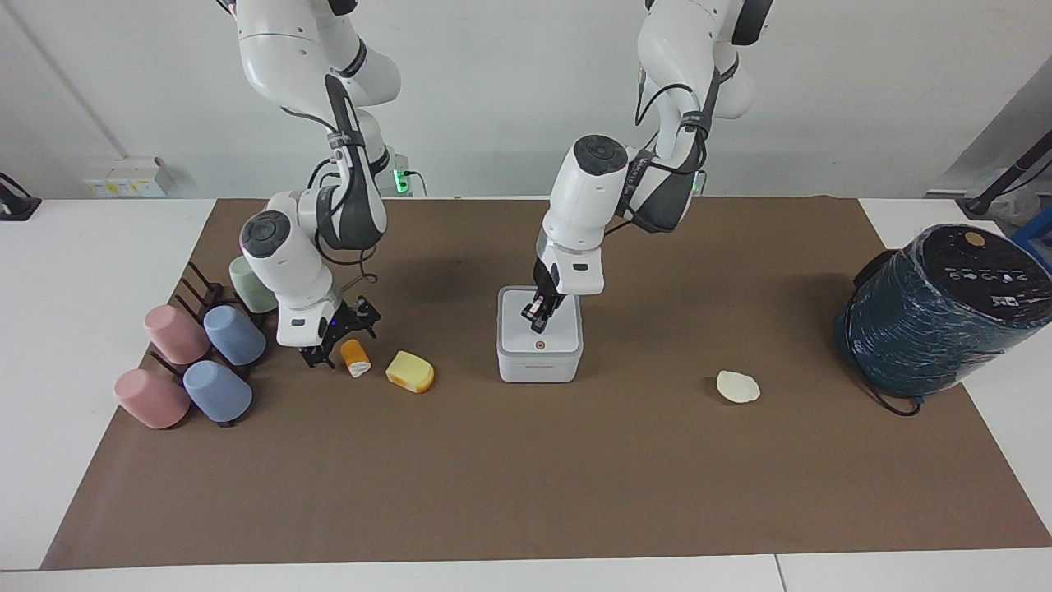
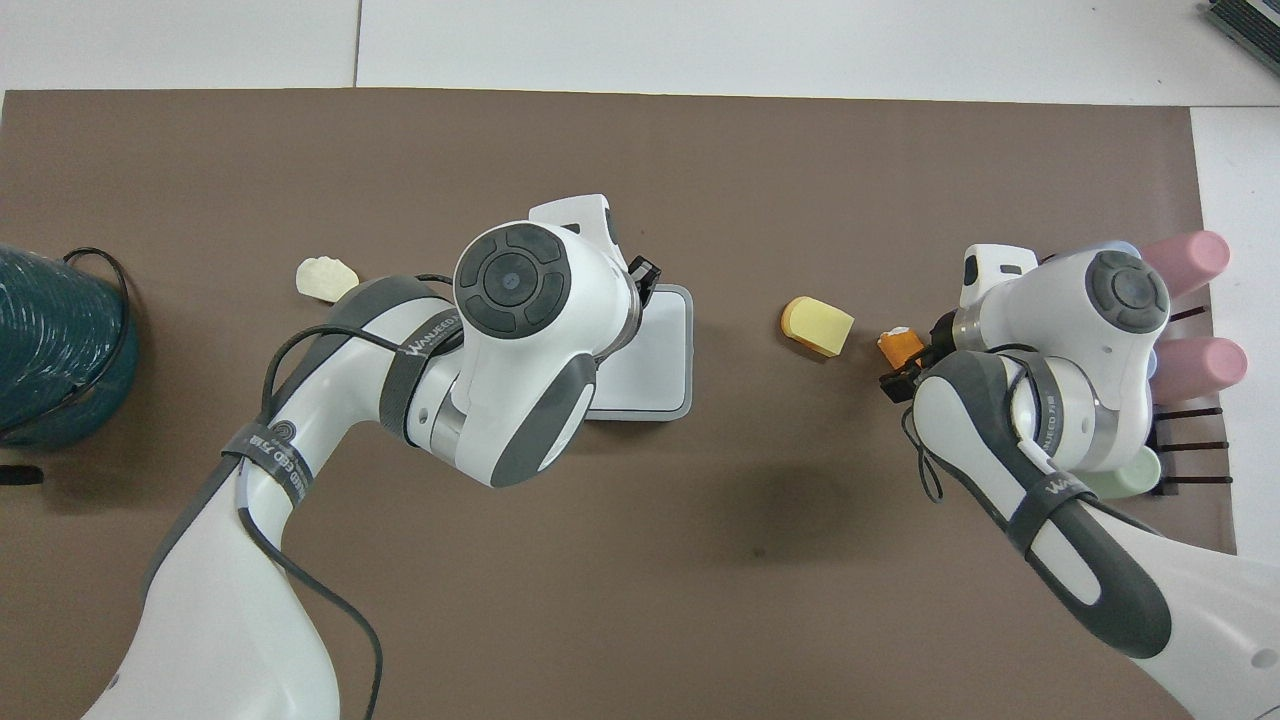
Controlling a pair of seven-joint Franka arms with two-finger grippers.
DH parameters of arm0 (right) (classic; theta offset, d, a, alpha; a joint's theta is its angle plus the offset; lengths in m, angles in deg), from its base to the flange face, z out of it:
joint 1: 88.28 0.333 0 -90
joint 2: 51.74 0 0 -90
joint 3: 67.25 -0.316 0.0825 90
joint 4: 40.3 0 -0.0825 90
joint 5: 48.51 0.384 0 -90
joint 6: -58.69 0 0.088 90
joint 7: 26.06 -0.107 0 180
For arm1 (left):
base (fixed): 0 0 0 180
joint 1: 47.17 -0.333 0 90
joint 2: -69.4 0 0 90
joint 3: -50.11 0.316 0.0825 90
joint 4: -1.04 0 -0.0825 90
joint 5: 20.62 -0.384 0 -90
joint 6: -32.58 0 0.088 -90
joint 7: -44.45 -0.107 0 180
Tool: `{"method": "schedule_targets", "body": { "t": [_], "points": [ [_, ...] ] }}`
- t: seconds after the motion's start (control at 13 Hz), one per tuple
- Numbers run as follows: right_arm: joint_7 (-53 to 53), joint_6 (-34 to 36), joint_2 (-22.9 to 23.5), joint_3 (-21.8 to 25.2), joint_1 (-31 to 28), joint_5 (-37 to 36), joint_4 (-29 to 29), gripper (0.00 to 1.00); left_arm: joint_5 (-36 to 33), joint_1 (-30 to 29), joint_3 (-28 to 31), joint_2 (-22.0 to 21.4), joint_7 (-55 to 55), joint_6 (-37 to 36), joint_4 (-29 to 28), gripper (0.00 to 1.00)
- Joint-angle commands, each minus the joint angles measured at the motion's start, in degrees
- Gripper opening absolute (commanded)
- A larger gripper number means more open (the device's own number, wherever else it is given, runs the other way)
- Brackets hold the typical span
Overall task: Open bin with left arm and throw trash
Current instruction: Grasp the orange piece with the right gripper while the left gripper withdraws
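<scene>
White bin (image 1: 539,345) lid seemingly touches left gripper (image 1: 534,318).

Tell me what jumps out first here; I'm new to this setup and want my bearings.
Mid-table, the left gripper, shut, hangs over the closed lid of the small white bin. Toward the right arm's end, the right gripper is low around the orange lump, with the yellow wedge beside it and pastel cups on a rack. The cream lump lies toward the left arm's end, near a big dark-teal wrapped cylinder.
</scene>
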Motion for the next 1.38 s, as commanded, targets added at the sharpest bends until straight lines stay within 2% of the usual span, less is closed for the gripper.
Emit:
{"method": "schedule_targets", "body": {
  "t": [0.0, 0.08, 0.15, 0.23, 0.54, 0.77, 1.15, 1.31],
  "points": [
    [2.1, -3.3, -0.2, -0.1, -0.1, 1.6, 1.5, 0.73, -0.7, 0.9, 0.8, 1.2, 1.0, 1.4, 0.4, 0.0],
    [1.5, -3.8, -0.1, -0.1, 0.0, 1.6, 1.5, 0.48, -0.7, 1.1, 0.8, 1.2, 1.0, 2.2, -0.3, 0.0],
    [1.0, -3.7, -0.1, -0.1, 0.2, 1.6, 1.4, 0.05, -0.7, 1.1, 0.8, 1.2, 1.0, 3.0, -0.9, 0.0],
    [-0.4, -3.5, 0.0, -0.1, 0.4, 1.5, 1.2, 0.0, -0.7, 1.1, 0.8, 1.2, 1.1, 3.3, -1.3, 0.0],
    [-5.0, 0.1, -0.4, 0.0, 0.5, 1.1, -2.4, 0.0, -0.7, 1.2, 0.8, 1.2, 1.0, 3.8, -2.4, 0.0],
    [-10.6, 3.6, -3.9, 0.0, 0.5, 1.1, -3.6, 0.0, -0.7, 2.1, 0.8, 1.1, 0.9, 4.3, -3.3, 0.0],
    [-18.0, 14.0, -12.6, 0.0, -0.1, 1.1, -6.2, 0.0, -2.9, 0.8, 1.1, 0.7, 0.2, -10.9, 5.9, 0.0],
    [-20.9, 17.4, -15.4, 0.2, -0.1, 1.1, -6.4, 0.0, -3.0, 0.7, 1.5, -0.2, -0.7, -15.8, 7.9, 0.0]
  ]
}}
